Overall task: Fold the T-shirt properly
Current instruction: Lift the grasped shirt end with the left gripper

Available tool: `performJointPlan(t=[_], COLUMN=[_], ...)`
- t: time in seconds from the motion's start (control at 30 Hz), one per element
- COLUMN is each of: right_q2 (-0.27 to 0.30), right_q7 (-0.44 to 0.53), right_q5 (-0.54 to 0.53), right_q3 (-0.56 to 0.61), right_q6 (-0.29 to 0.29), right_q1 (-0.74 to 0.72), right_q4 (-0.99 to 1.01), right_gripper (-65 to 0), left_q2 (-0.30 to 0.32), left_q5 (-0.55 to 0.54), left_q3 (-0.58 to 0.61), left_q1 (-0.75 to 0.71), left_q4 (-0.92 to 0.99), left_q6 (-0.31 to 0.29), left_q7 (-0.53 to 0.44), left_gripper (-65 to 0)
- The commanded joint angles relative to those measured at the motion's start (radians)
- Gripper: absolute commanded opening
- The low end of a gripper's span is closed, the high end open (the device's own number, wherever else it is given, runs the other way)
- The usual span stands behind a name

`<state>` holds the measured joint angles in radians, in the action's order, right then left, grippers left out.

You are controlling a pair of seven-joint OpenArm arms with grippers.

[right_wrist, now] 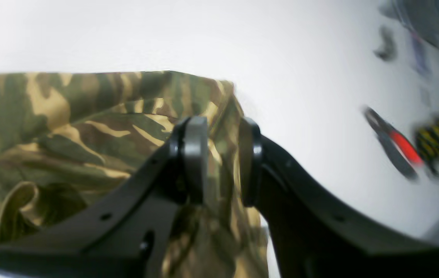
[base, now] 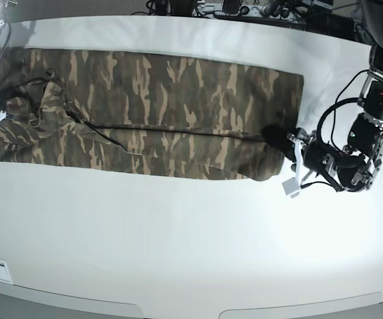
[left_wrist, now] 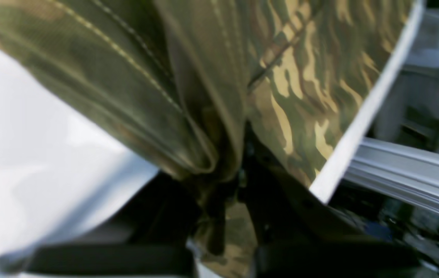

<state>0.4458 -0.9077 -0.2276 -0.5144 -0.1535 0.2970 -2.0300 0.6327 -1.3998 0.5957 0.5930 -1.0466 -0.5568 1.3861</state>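
Progress: partway at best. T-shirt [base: 158,113] lies spread lengthwise across the white table [base: 191,239], far half, as a long band. One lengthwise crease runs along the middle of the T-shirt, with cloth lapped over it, so I judge a first long fold is in. The end with the sleeve and collar, on the base view's left, is bunched and not flat.

Left gripper [base: 286,143] sits at the T-shirt's hem end, near corner. Its jaws are pressed together on a gathered wad of hem; the left wrist view shows stitched hem layers [left_wrist: 134,96] funnelling down into the black fingers.

Right gripper [right_wrist: 222,162] is at the T-shirt's opposite end, mostly out of the base view. Its jaws stand a little apart with nothing held between the two pads [right_wrist: 194,158].

Only the hem end gripped, cloth low on the table at the other end.

Left to do, by my read: flatten the bunched sleeve end, then fold the long band crosswise into a compact rectangle. No crosswise fold visible.

Pliers with red handle [right_wrist: 395,144] lie well apart from the T-shirt, blurred.
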Motion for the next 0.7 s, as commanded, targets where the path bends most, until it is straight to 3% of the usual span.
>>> performJointPlan(t=[0.0, 0.07, 0.17, 0.27, 0.43, 0.53, 0.67], right_q2=[0.020, 0.019, 0.008, -0.021, -0.033, -0.033, -0.035], right_q7=[0.040, 0.056, 0.056, 0.061, 0.104, 0.130, 0.127], right_q5=[-0.024, -0.106, -0.210, -0.214, -0.145, -0.159, -0.220], right_q3=[-0.010, -0.010, -0.009, -0.009, -0.009, -0.009, -0.009], right_q6=[-0.016, -0.063, -0.154, -0.206, -0.178, -0.181, -0.246], right_q1=[-0.008, -0.008, -0.008, -0.008, -0.008, -0.009, -0.009], right_q4=[-0.016, -0.016, -0.006, 0.037, 0.180, 0.303, 0.421], right_gripper=[-48.2, -51.2, -65.0, -65.0, -65.0, -65.0, -65.0], left_q2=[0.019, 0.028, 0.030, 0.030, 0.031, 0.030, 0.030], left_q5=[0.001, -0.023, -0.056, -0.057, -0.084, -0.084, -0.084], left_q3=[-0.023, -0.053, -0.080, -0.080, -0.080, -0.080, -0.080], left_q1=[0.032, 0.037, 0.034, 0.034, 0.034, 0.034, 0.036], left_q4=[-0.007, -0.007, -0.007, -0.007, -0.007, -0.007, -0.007], left_q6=[0.005, 0.004, 0.004, 0.003, 0.003, -0.005, -0.005], left_q7=[0.010, 0.010, 0.010, 0.010, 0.010, 0.010, 0.010], left_gripper=[-65.0, -65.0, -65.0, -65.0, -65.0, -65.0, -65.0])
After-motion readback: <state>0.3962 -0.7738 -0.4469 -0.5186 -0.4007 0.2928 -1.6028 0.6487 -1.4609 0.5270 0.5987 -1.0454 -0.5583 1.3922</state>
